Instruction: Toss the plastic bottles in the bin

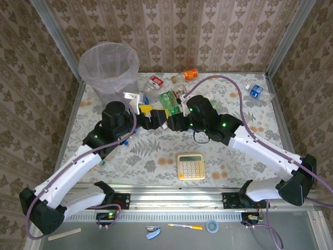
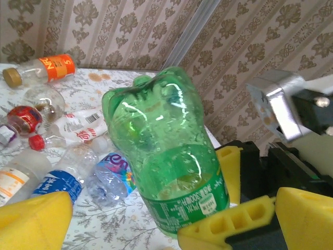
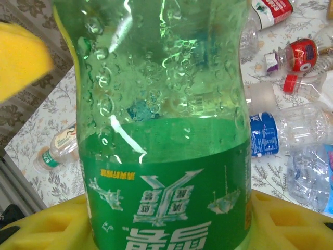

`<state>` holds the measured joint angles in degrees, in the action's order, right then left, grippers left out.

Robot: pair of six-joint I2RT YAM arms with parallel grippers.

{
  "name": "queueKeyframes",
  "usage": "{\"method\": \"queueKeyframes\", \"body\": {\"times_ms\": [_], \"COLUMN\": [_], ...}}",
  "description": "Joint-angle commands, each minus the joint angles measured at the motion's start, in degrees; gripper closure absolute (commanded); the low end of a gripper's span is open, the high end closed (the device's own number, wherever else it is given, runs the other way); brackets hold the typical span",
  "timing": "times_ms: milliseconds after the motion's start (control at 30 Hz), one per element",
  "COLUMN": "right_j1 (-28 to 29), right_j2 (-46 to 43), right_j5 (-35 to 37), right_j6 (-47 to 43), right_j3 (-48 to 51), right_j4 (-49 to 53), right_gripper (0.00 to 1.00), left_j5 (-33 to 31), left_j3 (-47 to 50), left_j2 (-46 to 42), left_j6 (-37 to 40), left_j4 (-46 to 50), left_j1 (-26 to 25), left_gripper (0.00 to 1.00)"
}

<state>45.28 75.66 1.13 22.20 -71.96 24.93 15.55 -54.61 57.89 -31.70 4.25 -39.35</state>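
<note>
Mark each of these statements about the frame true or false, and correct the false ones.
1. The right end effector is closed on a green bottle. True.
2. The left end effector is shut. False: it is wide open.
3. The yellow calculator lies inside the bin. False: it lies on the table, near the arms' bases.
4. Other bottles lie on the table, among them an orange-labelled bottle and a blue-labelled bottle. True.
5. The bin stands at the far left corner of the table. True.
</note>
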Motion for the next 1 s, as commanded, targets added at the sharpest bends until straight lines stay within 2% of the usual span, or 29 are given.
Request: {"method": "queueKeyframes", "body": {"times_ms": [0, 500, 733, 967], "right_j1": [0.34, 1.39, 2.72, 3.55], "right_j2": [-1.94, -4.16, -4.05, -3.24], "right_j5": [1.07, -1.77, -2.64, -3.24], "right_j6": [-1.11, -1.26, -2.23, -2.81], "right_j3": [1.34, 3.67, 4.02, 3.36], "right_j4": [-2.38, -5.2, -5.72, -5.72], "right_gripper": [0.62, 0.62, 0.61, 0.61], "left_j5": [2.48, 5.0, 5.98, 5.99], "left_j3": [0.31, -0.72, -1.37, -0.87], "left_j2": [1.41, 7.12, 8.68, 9.0], "left_j6": [-4.0, -7.1, -7.59, -7.73], "left_j4": [-5.29, -8.8, -9.83, -10.06], "left_j1": [-0.44, 0.59, 0.95, 1.29], "left_gripper": [0.0, 0.06, 0.15, 0.29]}}
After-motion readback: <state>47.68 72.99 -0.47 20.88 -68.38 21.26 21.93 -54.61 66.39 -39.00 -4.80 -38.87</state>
